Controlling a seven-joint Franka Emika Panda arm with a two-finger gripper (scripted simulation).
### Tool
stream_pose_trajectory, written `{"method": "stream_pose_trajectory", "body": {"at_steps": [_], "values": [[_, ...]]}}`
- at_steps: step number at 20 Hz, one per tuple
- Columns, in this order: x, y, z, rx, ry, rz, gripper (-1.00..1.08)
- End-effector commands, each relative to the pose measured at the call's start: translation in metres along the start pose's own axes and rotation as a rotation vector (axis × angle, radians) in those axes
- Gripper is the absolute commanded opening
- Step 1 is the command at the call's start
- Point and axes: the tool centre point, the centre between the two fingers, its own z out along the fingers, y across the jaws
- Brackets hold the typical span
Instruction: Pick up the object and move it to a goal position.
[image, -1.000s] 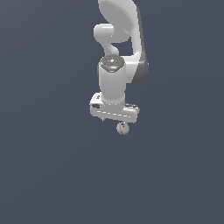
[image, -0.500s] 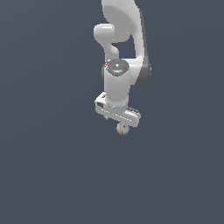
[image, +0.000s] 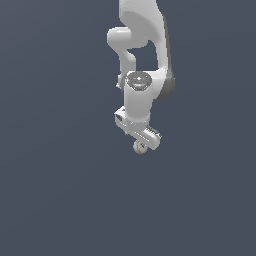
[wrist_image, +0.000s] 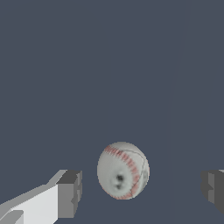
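Wrist view first: one grey finger pad (wrist_image: 70, 193) sits on one side, then a clear strip of bare floor, then the ball (wrist_image: 123, 170), then a wider strip of floor, then the other pad (wrist_image: 213, 189) at the frame's edge. So the gripper (wrist_image: 141, 191) is spread wide — neither pad touches the ball, and nothing is held. The ball lies between the fingers, nearer the first pad than the second. Its whitish-grey skin shows thin red stitching curving over the top and down one side, with a small dark smudge low on its face.

Out to the exterior view: the white arm (image: 142, 60) comes down from the top edge, wrist pointing downward, and the gripper (image: 141, 142) is turned at a slant. The ball (image: 139, 147) peeks out right under the hand — only partly visible, tucked below the gripper body. All around is plain dark slate floor (image: 60, 200).
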Motion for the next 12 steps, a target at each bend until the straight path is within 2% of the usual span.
{"method": "stream_pose_trajectory", "body": {"at_steps": [1, 12], "values": [[-0.004, -0.001, 0.004, -0.002, 0.000, 0.063, 1.00], [-0.019, -0.004, 0.019, -0.012, 0.002, 0.331, 1.00]]}}
